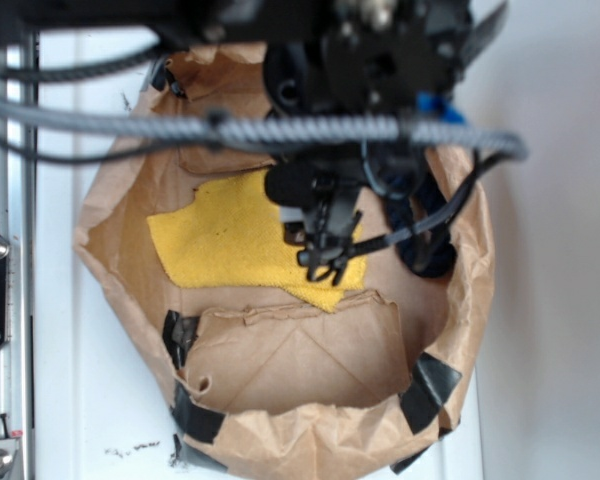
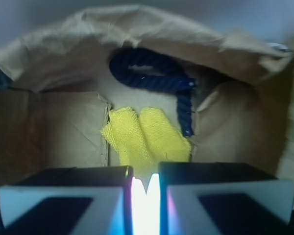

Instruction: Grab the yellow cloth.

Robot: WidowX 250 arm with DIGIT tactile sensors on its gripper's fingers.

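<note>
Since the yellow cloth (image 2: 146,137), lying in the brown paper bag (image 2: 54,132) at 7 o'clock of the navy rope (image 2: 157,78), looks light, soft and limp, pinch a fold near its edge; jaws appear nearly closed on nothing.

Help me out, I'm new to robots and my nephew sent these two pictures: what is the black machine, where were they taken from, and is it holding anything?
The black machine is a robot arm. One picture looks down from outside; the other comes from a camera on its wrist. Its gripper hangs inside a brown paper bag. In the bag lie a yellow cloth and a dark blue rope. In the wrist picture the two fingers stand nearly together, with nothing between them, so it doesn't seem to be gripping anything.
</note>
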